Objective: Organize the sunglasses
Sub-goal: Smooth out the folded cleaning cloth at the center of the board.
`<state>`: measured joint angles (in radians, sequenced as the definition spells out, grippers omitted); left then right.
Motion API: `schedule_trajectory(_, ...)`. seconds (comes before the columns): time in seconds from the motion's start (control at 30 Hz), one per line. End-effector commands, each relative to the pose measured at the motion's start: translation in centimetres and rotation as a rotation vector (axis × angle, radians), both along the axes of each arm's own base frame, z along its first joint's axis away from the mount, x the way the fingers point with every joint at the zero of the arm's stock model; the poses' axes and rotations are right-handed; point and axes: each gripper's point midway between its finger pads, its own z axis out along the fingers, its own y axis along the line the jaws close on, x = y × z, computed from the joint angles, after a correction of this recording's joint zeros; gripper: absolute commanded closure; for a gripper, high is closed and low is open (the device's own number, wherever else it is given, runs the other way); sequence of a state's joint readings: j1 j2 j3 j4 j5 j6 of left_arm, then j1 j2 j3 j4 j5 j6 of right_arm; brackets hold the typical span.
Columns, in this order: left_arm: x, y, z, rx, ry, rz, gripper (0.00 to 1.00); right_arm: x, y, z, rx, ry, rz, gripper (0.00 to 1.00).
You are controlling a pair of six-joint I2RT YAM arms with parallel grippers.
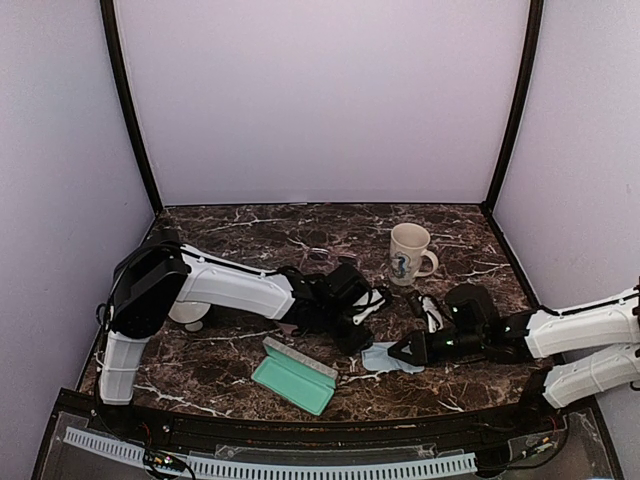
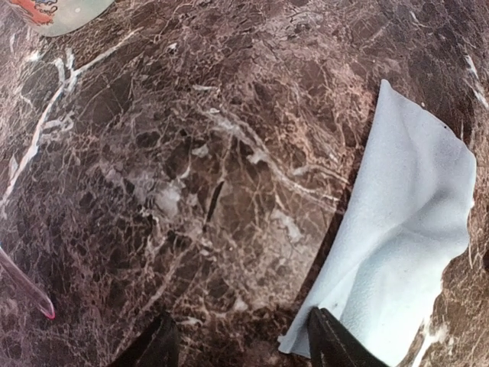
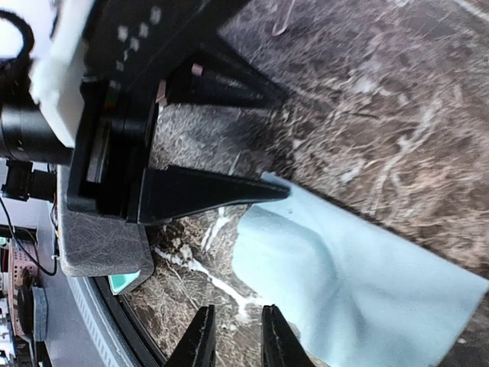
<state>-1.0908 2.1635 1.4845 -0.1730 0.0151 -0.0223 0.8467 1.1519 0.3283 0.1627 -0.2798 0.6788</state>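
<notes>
Left pincer (image 2: 243,348) stands half open and empty over the marble table (image 2: 191,153); one fingertip (image 2: 330,344) is right at the edge of the light blue cloth (image 2: 397,229), so lift clear before moving or the cloth will likely drag. On the pincer's other side lies a temple tip of the red-pink sunglasses (image 2: 27,290): swing that way and straddle the frame. Right pincer (image 3: 237,340), barely parted and holding nothing, sits beside the cloth's opposite edge. Further off: mint-green case (image 1: 293,375), mug (image 1: 408,253); dark pair not surely seen

sunglasses (image 2: 27,287) mostly cropped out, mug (image 2: 65,14) cropped
</notes>
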Motion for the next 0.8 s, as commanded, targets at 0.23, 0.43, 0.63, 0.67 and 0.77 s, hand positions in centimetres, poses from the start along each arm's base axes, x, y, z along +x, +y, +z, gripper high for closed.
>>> schedule_trajectory(0.23, 0.0, 0.7, -0.7, 0.009, 0.007, 0.013, 0.4, -0.2, 4.7, -0.9, 0.032, 0.004, 0.054, 0.79)
schedule_trajectory(0.43, 0.0, 0.7, -0.6, 0.008, 0.008, 0.011, 0.41, -0.1, 6.0, -1.3, 0.028, 0.006, 0.07, 0.8)
schedule_trajectory(0.63, -0.1, 0.5, -0.5, 0.001, 0.01, 0.009, 0.41, 0.0, 6.4, -2.5, -0.005, 0.019, 0.078, 0.8)
schedule_trajectory(0.67, -0.1, 0.5, -0.5, 0.0, 0.009, 0.008, 0.41, 0.0, 6.4, -2.7, -0.009, 0.022, 0.08, 0.8)
schedule_trajectory(0.77, -0.1, 0.5, -0.4, -0.001, 0.01, 0.009, 0.41, -0.4, 6.5, -3.4, -0.029, 0.031, 0.085, 0.81)
